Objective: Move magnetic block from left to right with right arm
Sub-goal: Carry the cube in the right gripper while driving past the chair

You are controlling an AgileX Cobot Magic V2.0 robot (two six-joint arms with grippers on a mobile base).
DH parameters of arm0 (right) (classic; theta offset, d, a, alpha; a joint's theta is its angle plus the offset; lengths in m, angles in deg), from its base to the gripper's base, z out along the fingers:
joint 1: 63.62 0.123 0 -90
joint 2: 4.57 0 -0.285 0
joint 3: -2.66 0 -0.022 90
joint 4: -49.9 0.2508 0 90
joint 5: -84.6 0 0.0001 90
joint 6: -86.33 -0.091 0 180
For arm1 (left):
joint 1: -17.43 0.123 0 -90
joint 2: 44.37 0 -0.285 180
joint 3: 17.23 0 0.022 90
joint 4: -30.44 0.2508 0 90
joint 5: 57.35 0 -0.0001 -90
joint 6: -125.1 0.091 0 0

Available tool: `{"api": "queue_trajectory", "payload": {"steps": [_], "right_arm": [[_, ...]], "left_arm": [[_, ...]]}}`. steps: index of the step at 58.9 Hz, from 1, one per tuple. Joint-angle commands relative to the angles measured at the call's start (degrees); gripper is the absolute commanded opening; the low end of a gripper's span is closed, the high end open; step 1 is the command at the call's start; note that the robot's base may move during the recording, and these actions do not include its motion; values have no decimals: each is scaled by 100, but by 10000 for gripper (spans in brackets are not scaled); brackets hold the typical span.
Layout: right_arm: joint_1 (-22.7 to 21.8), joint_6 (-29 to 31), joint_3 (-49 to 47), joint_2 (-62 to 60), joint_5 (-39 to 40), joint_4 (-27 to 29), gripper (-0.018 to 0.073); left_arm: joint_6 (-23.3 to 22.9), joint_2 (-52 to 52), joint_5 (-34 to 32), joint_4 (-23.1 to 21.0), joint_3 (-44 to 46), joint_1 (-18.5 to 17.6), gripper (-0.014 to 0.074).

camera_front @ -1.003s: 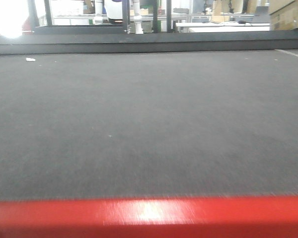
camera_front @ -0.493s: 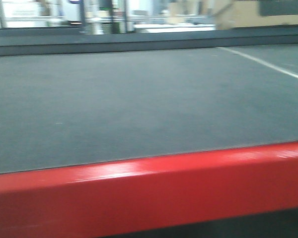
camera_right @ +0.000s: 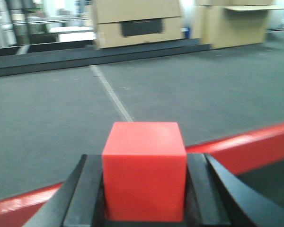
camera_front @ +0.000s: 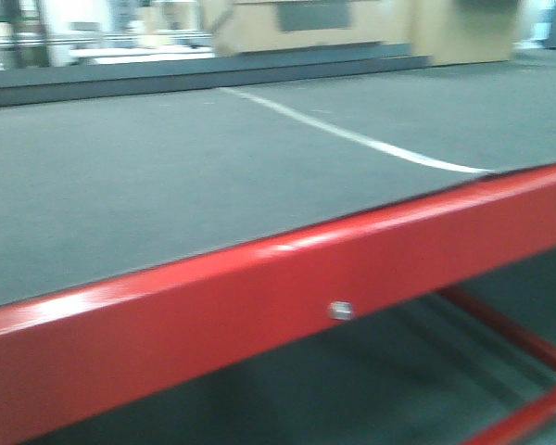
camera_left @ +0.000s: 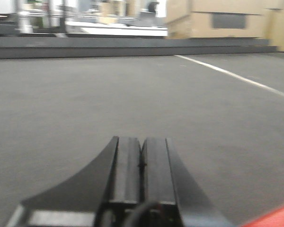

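Gripping one magnetic block [camera_right: 144, 175] in right pincer [camera_right: 145, 190], left pincer [camera_left: 142, 158] closed

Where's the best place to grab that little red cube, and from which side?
Pinch the small bright-red matte cube on its two flat left and right faces, coming in level from the wrist camera's side, as the right claw does now. Those faces are smooth and parallel, so the black fingers sit flush; corners would probably slip.
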Motion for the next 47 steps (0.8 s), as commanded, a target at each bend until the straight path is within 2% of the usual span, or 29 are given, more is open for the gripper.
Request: {"api": "queue_trajectory", "payload": {"steps": [1, 47], "right_arm": [[-26, 30, -146, 45, 508, -1, 307], [-26, 30, -146, 45, 508, -1, 307]], "left_arm": [[-25, -27, -506, 0, -54, -25, -116], [-25, -27, -506, 0, -54, -25, -116]]}}
